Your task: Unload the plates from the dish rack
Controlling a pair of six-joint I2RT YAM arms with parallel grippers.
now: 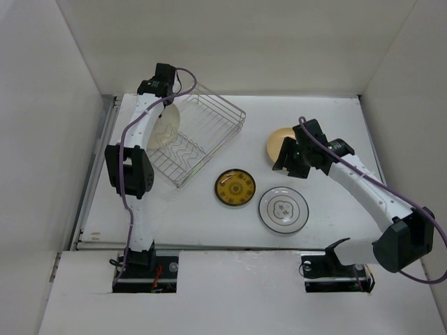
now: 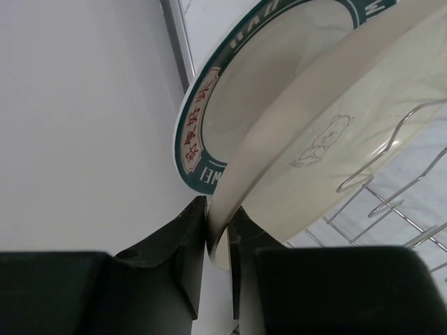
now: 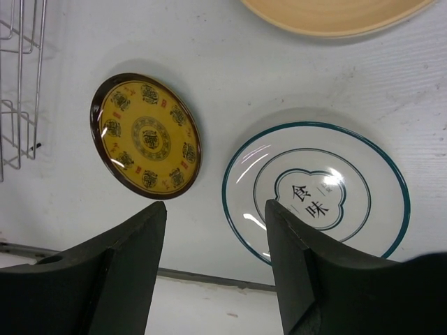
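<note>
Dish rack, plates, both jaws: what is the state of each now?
dish rack, holds two plates
cream plate, on edge in the rack
teal-rimmed plate, on edge behind the cream plate
yellow patterned plate, flat on the table
white plate, flat on the table
tan plate, flat on the table
left jaws, shut on the cream plate
right jaws, open, empty

A silver wire dish rack (image 1: 202,136) sits askew at the table's (image 1: 328,112) far left, holding a cream plate (image 2: 335,132) on edge beside a teal-rimmed plate (image 2: 202,118). Flat to its right lie a yellow patterned plate (image 1: 235,188), a white teal-ringed plate (image 1: 283,209) and, farther back, a tan plate (image 1: 277,143).
</note>
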